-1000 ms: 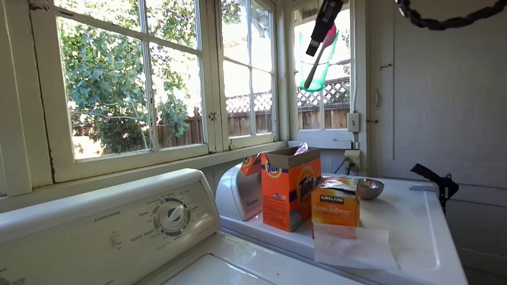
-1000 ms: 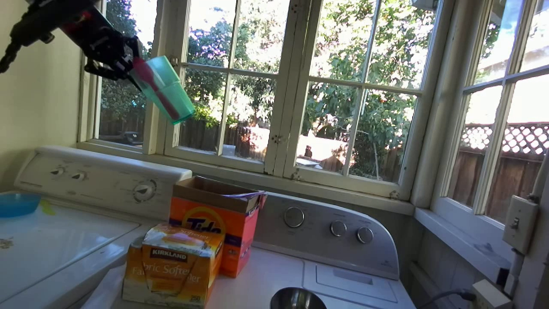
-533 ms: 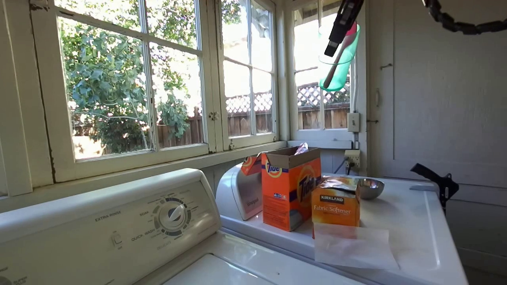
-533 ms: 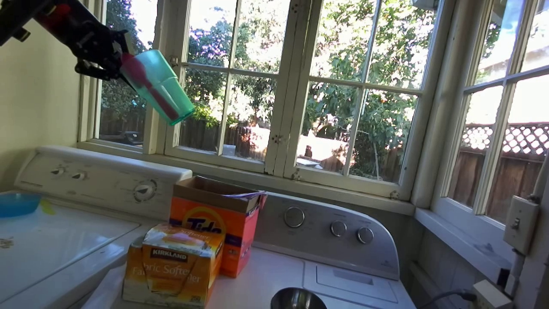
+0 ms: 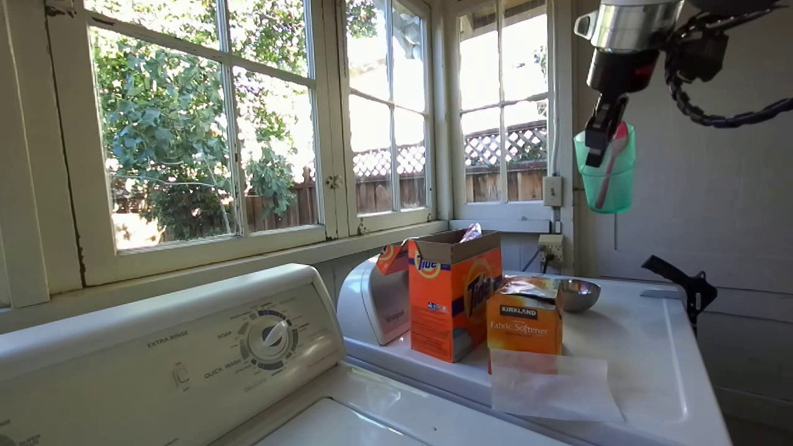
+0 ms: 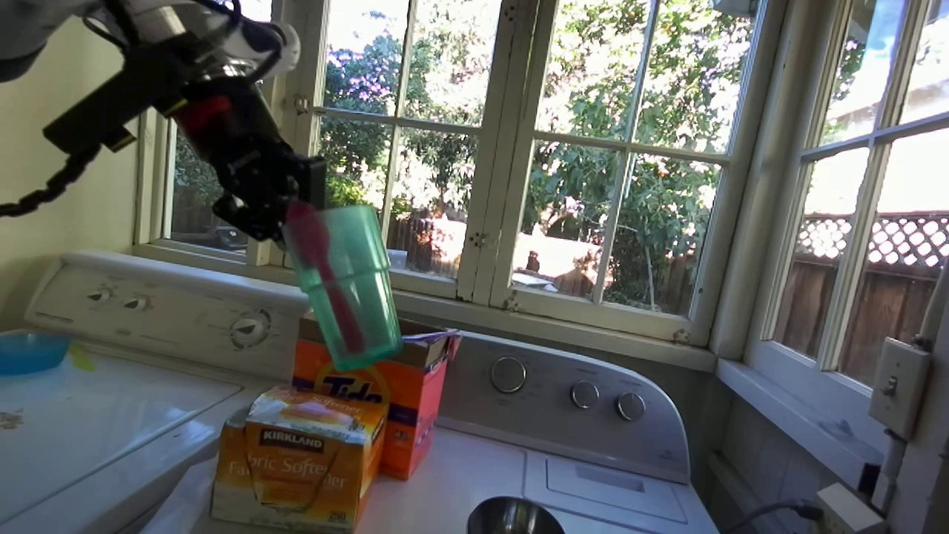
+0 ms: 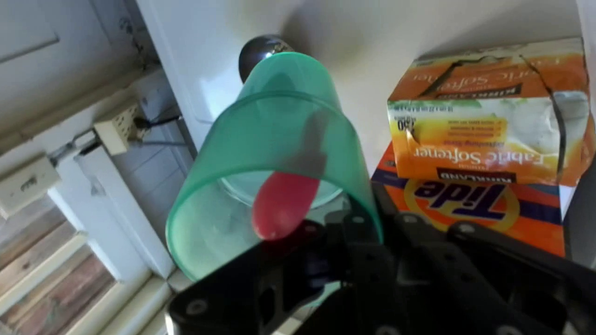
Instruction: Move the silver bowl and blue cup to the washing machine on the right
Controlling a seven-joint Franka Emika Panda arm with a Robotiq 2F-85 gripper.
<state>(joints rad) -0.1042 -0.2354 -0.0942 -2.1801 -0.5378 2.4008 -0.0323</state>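
Gripper (image 5: 600, 147): clamped tight, it was, on the wall of the green cup (image 6: 352, 289), right up by the rim!
Green cup: there it hung in the air, tilted, above the washing machine on the right (image 5: 638, 347).
Pink spoon (image 7: 284, 204): slanted inside the cup it stood, head up at the rim.
Silver bowl (image 5: 581, 296): down on that same machine it sat, lower than the cup and apart from it.
Fabric softener box (image 6: 296, 463): on there too, it stood just beside the Tide box (image 6: 415, 415)!
Blue dish (image 6: 33, 354): and away it lay on the washing machine on the left (image 6: 111, 408).
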